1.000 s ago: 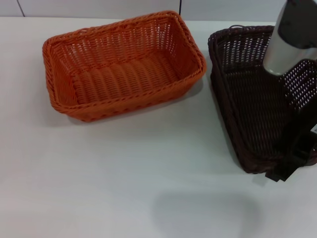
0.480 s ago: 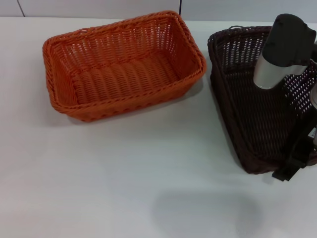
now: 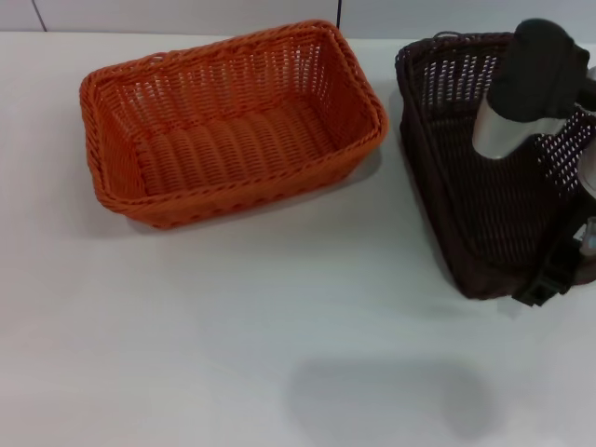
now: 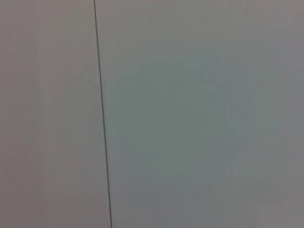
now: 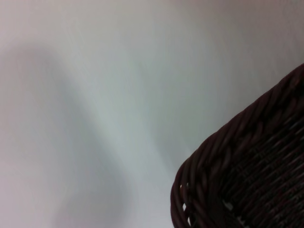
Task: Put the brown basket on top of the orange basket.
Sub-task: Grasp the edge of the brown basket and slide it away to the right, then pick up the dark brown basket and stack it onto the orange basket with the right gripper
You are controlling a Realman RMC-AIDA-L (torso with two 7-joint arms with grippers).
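Observation:
The orange basket (image 3: 233,130) stands empty on the white table, left of centre in the head view. The brown basket (image 3: 466,186) is at the right, about a finger's width from it. My right arm reaches over the brown basket, and my right gripper (image 3: 549,277) is at the basket's near right rim, closing on it. The basket's near end rests on the table. The right wrist view shows a corner of the brown basket's braided rim (image 5: 247,175) above the table. My left gripper is out of view.
The white table (image 3: 233,326) stretches in front of both baskets. A wall with a dark vertical seam (image 3: 339,11) runs behind the table's far edge. The left wrist view shows only a pale surface with a thin dark line (image 4: 102,118).
The brown basket has shifted away from me with my right gripper. My right arm has swung slightly to the left over it. The orange basket has not moved.

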